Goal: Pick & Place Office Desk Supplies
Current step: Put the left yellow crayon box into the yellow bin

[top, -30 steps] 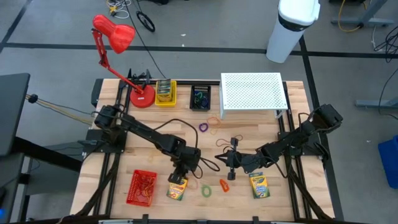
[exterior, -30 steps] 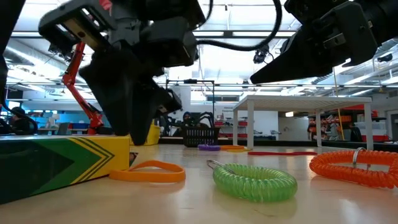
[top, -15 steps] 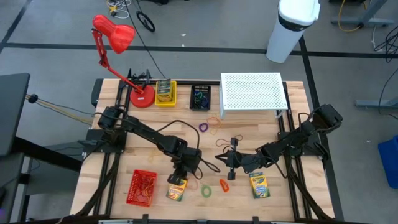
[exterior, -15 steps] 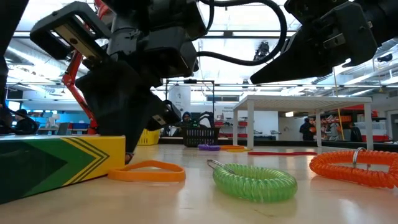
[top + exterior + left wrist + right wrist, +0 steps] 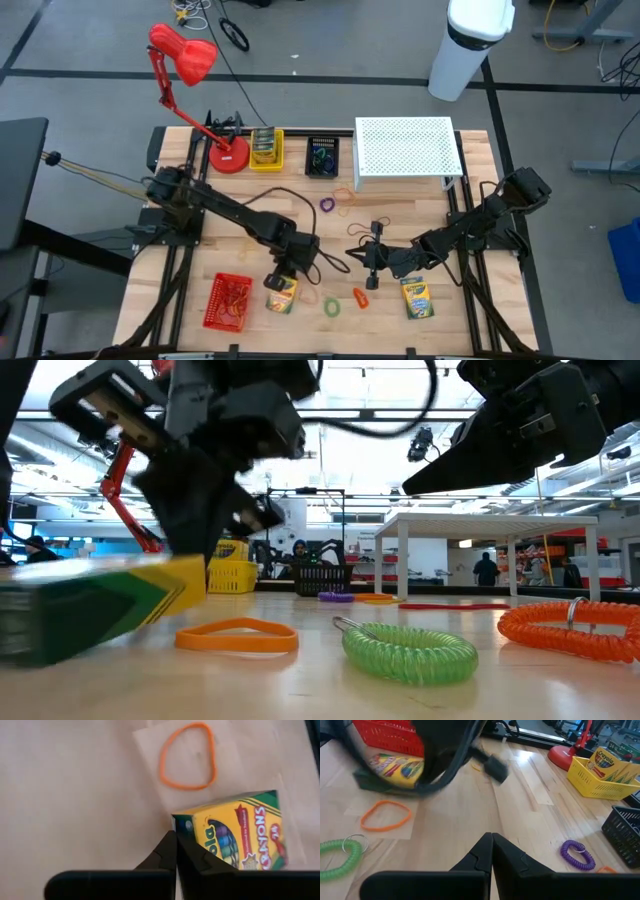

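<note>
Right now the left gripper [image 5: 281, 280] is clamped on a crayon box [image 5: 281, 293] and holds it tilted just off the table, just beside the red basket [image 5: 227, 302]. That basket lies on the side away from the right gripper [image 5: 371, 268], which hangs closed and empty, farther from the basket. The box's long axis runs parallel to the basket's longer side.

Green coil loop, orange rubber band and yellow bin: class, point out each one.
green coil loop [image 5: 410, 651], low view, front of its coils
orange rubber band [image 5: 187, 756], left wrist view, its edge
yellow bin [image 5: 600, 787], right wrist view, front wall
</note>
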`<action>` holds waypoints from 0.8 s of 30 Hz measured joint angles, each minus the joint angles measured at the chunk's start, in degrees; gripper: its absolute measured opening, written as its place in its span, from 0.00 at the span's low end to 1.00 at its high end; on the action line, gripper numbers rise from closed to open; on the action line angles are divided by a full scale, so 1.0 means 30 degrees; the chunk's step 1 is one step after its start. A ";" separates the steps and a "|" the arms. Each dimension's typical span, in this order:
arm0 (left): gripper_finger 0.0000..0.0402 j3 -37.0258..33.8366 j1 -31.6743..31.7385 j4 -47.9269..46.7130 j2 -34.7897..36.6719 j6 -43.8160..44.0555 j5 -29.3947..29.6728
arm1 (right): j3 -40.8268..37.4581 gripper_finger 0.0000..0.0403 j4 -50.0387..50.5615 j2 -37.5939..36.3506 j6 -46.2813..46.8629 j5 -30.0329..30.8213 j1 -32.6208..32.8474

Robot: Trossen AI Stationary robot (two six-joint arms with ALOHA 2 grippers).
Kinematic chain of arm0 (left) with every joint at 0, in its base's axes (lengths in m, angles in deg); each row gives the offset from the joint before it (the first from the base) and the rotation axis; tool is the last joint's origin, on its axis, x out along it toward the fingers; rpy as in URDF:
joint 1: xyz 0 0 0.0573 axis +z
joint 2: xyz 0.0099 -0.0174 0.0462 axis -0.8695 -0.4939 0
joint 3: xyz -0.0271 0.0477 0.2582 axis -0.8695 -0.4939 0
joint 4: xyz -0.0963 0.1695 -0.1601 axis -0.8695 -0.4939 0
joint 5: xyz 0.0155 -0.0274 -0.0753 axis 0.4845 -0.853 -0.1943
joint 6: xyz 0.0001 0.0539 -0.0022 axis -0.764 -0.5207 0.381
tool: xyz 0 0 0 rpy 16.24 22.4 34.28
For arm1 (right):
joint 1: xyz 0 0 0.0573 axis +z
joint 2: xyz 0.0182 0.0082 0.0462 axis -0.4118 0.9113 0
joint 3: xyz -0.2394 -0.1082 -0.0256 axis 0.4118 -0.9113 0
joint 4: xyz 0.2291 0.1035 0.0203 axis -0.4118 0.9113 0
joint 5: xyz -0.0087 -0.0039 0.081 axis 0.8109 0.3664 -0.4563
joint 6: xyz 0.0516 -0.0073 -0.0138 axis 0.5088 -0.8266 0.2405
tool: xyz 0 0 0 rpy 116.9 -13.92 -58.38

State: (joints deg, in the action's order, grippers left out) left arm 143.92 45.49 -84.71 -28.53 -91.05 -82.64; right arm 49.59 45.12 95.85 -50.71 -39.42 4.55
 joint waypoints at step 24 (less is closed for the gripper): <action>0.01 0.1333 0.0456 -0.6340 0.3834 -0.0090 0.9831 | 0.0000 0.04 -0.0034 0.0000 -0.0008 0.0007 -0.0002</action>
State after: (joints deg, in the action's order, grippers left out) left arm 147.92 46.86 -103.73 -17.03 -91.32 -53.15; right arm 49.59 45.01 95.85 -50.74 -39.40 4.54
